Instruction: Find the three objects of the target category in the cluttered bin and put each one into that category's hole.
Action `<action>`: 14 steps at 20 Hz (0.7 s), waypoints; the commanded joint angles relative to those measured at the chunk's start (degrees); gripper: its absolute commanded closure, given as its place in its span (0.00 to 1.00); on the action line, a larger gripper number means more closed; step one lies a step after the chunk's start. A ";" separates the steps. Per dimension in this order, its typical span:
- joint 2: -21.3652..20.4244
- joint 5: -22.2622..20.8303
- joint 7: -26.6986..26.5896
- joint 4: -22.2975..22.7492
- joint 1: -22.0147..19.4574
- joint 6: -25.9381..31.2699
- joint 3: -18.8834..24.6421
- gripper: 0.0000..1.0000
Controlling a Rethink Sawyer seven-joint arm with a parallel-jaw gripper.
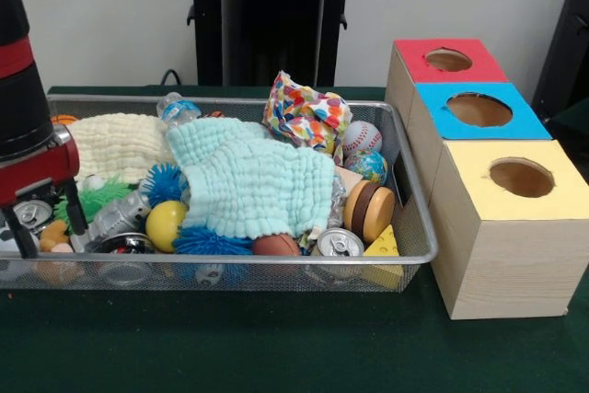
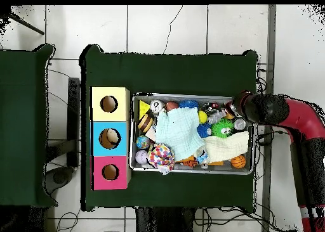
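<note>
The wire mesh bin (image 1: 409,227) is full of clutter and also shows in the overhead view (image 2: 193,169). My gripper (image 1: 43,232) reaches down into its left end, open, with one finger (image 1: 75,218) beside a silver can (image 1: 33,215). In the overhead view the gripper (image 2: 240,109) is at the bin's right end. A small yellow-orange toy (image 1: 53,235), perhaps the duck, lies between the fingers, partly hidden. The other target toys are not to be made out. The red-topped box's hole (image 1: 448,60) is at the back right and shows from above (image 2: 110,172).
A mint cloth (image 1: 253,181) and a cream cloth (image 1: 115,144) cover much of the bin. A yellow ball (image 1: 166,225), spiky balls (image 1: 166,181), a baseball (image 1: 361,137), a toy hamburger and a can (image 1: 336,246) lie around. Blue-topped (image 1: 479,109) and yellow-topped (image 1: 521,177) boxes stand nearer.
</note>
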 commanded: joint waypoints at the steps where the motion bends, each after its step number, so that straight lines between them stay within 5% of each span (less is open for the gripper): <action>1: 5.90 -0.61 -1.54 5.28 3.95 -7.49 -1.53 0.00; 14: 11.50 -6.16 -4.72 0.72 4.78 -15.70 -2.92 0.00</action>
